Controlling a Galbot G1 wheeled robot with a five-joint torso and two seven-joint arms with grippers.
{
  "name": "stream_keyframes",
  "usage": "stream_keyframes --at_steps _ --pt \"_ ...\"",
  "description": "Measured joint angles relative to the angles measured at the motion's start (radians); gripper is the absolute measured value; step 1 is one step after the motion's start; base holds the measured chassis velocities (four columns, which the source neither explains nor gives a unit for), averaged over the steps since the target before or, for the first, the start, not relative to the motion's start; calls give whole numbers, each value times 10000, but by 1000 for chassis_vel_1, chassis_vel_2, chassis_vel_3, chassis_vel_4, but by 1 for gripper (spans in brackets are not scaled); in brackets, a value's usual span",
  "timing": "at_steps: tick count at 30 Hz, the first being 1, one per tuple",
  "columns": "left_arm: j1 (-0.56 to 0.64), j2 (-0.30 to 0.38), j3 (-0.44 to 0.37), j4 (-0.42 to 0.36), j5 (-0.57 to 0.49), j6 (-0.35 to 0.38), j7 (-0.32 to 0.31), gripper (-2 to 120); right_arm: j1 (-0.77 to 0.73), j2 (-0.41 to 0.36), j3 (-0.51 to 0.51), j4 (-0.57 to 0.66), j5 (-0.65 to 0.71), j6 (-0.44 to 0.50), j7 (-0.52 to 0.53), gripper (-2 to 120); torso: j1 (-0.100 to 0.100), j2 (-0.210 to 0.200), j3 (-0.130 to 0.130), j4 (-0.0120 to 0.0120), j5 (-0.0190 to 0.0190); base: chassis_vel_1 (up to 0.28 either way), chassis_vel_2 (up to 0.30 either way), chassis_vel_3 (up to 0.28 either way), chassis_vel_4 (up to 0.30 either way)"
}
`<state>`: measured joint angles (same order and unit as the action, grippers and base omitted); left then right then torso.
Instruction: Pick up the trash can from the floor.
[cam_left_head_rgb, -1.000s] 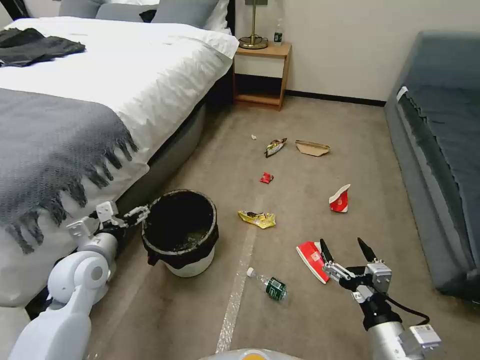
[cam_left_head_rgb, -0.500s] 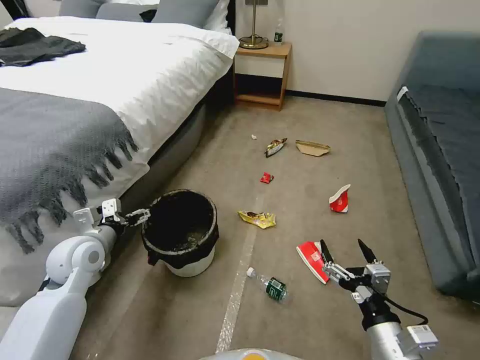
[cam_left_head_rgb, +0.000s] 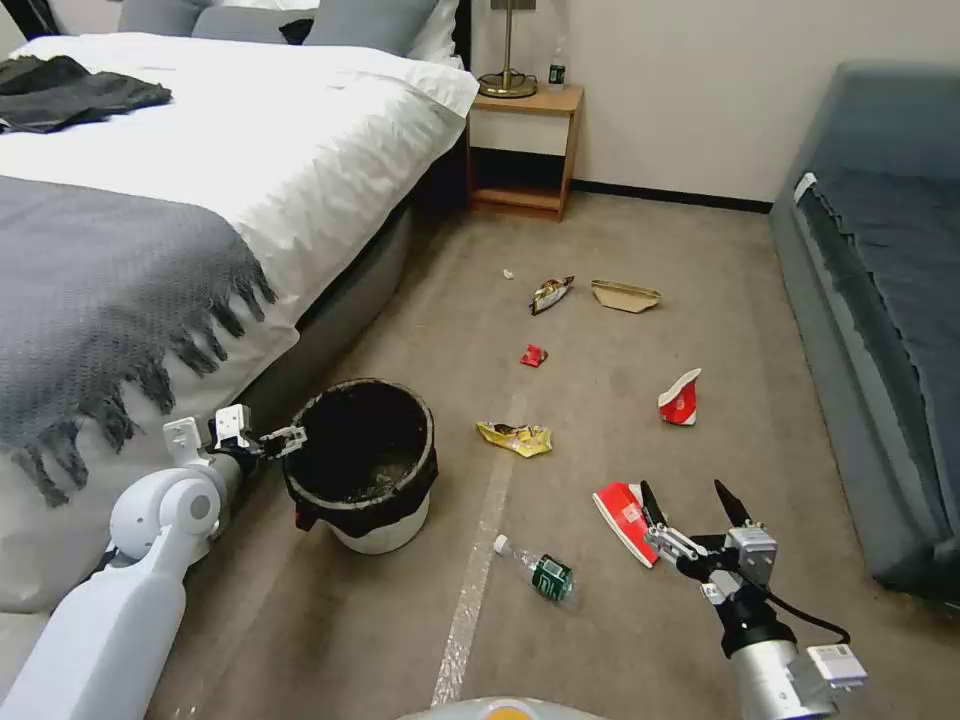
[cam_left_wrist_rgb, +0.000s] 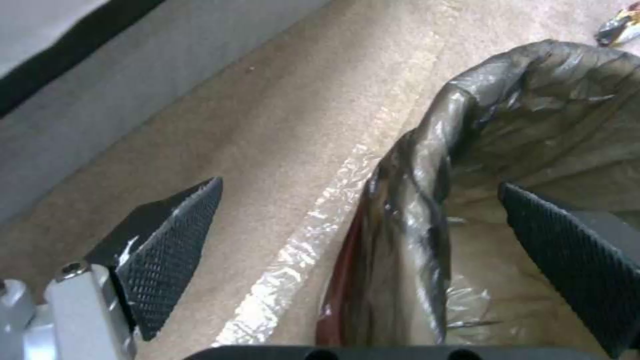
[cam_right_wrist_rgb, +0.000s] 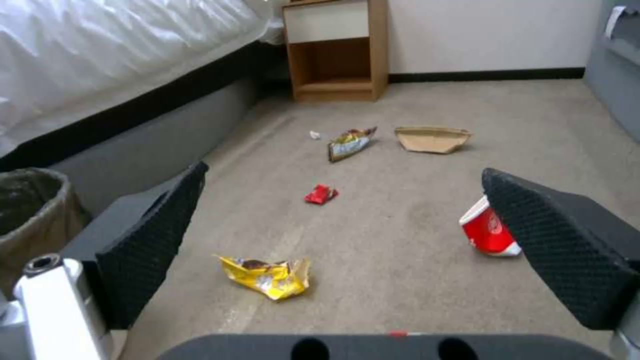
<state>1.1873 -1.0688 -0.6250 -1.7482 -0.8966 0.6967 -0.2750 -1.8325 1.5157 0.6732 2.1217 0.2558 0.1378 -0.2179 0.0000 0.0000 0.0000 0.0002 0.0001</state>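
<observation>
Head view: one trash can (cam_left_head_rgb: 362, 465), left gripper (cam_left_head_rgb: 290, 437) spread astride its rim; right gripper (cam_left_head_rgb: 690, 508) spread, idle.
</observation>
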Motion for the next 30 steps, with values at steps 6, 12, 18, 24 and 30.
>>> stream_keyframes --at_steps 6,12,18,24,30 --pt "-532 -195 403 494 3 -26 67 95 124 -88 84 -68 125 -107 24 100 0 0 0 -3 -1 0 0 0 0" --pt "-769 -366 625 791 18 -18 129 77 245 -104 92 -123 194 -181 41 100 0 0 0 -3 0 0 0 0 0" --pt "-725 -469 627 969 138 -25 234 57 303 -108 105 -141 246 -218 45 100 0 0 -1 0 6 0 0 0 0" --pt "-704 -497 609 981 175 -46 267 34 317 -98 113 -157 251 -222 72 100 0 1 -1 -2 1 0 0 0 0" --pt "-590 -474 535 962 195 -92 337 11 281 -66 112 -110 251 -222 94 100 0 0 0 -2 -1 0 0 0 0"
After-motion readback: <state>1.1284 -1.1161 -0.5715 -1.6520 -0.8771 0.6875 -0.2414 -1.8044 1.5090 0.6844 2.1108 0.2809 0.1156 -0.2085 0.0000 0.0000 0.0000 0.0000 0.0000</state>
